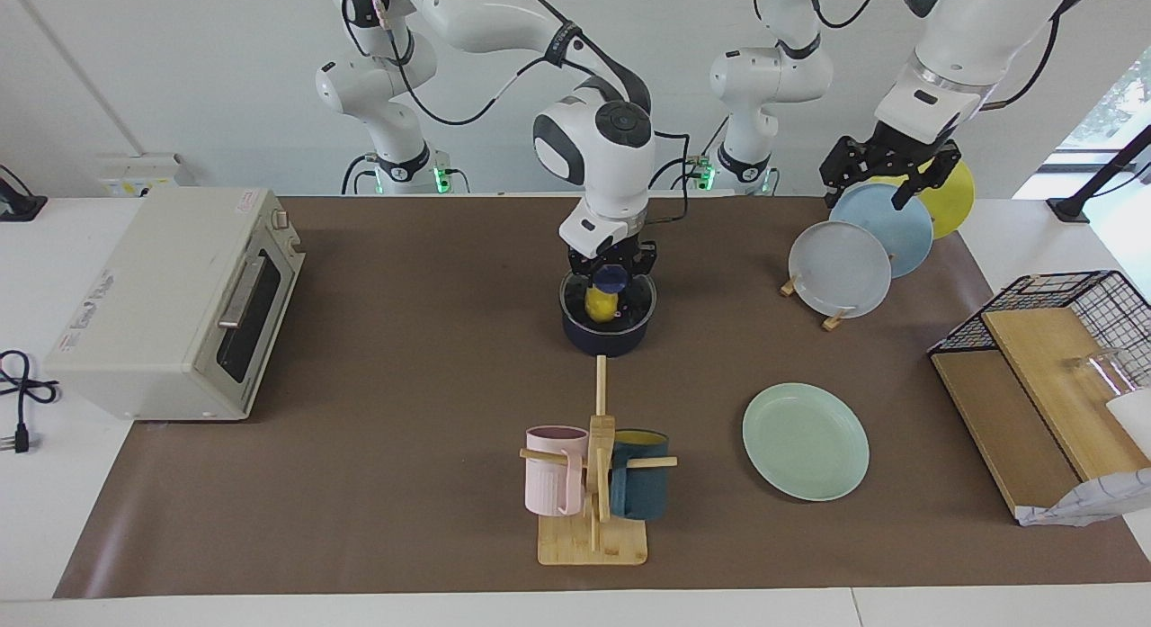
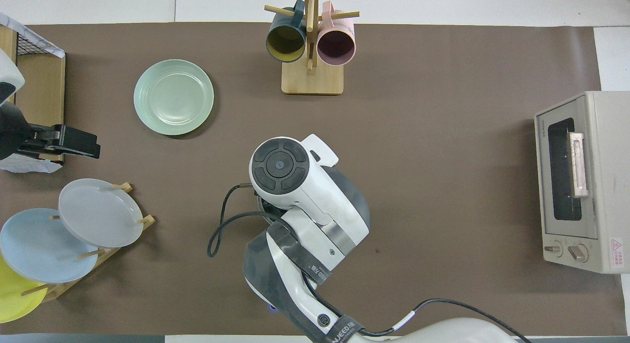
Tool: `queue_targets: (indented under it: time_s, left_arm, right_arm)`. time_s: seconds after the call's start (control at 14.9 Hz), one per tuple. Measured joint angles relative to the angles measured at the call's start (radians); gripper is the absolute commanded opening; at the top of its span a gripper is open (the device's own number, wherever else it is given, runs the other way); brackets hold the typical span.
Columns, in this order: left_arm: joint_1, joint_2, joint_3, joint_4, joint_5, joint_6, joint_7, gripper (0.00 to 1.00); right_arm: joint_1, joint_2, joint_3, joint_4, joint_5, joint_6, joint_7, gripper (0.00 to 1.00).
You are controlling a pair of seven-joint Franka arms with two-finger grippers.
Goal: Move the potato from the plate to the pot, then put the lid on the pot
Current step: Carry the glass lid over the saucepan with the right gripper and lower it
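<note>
Tabletop [image 1: 432, 339]: right end effector [image 1: 611, 272] gripping lid [image 1: 609, 296]

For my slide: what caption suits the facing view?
Right pincer lowers the lid onto the pot, potato inside.

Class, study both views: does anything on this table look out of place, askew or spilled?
Nothing stands out. The potato sits in the pot, the right gripper holds the lid on it, and the plate lies flat.

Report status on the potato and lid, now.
Right end effector over the pot, at the lid knob. Potato in the pot, plate bare. Left end effector waits above the plate rack. Nothing in the way.
</note>
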Motion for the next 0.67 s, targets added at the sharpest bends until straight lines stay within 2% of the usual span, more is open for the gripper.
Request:
queue_targets:
  time_s: [0.07, 0.2, 0.27, 0.33, 0.4, 0.67]
  left_arm:
    - [0.000, 0.000, 0.000, -0.002, 0.000, 0.000, 0.000, 1.00]
    - [0.000, 0.001, 0.000, -0.011, 0.000, -0.001, -0.001, 1.00]
    - [0.000, 0.003, 0.000, -0.014, 0.000, -0.001, -0.001, 1.00]
    - [0.000, 0.005, 0.000, -0.016, 0.000, -0.001, -0.001, 1.00]
    - [0.000, 0.007, 0.000, -0.016, 0.000, -0.001, -0.001, 1.00]
    - [0.000, 0.018, 0.000, -0.004, 0.000, 0.000, -0.001, 1.00]
  right_arm:
    - [0.000, 0.000, 0.000, 0.000, 0.000, 0.000, 0.000, 0.00]
    - [0.000, 0.000, 0.000, 0.000, 0.000, 0.000, 0.000, 0.31]
    - [0.000, 0.000, 0.000, 0.000, 0.000, 0.000, 0.000, 0.61]
    - [0.000, 0.000, 0.000, 0.000, 0.000, 0.000, 0.000, 0.97]
    - [-0.001, 0.000, 0.000, 0.000, 0.001, 0.000, 0.000, 1.00]
    - [-0.004, -0.002, -0.004, 0.001, -0.001, 0.002, 0.000, 1.00]
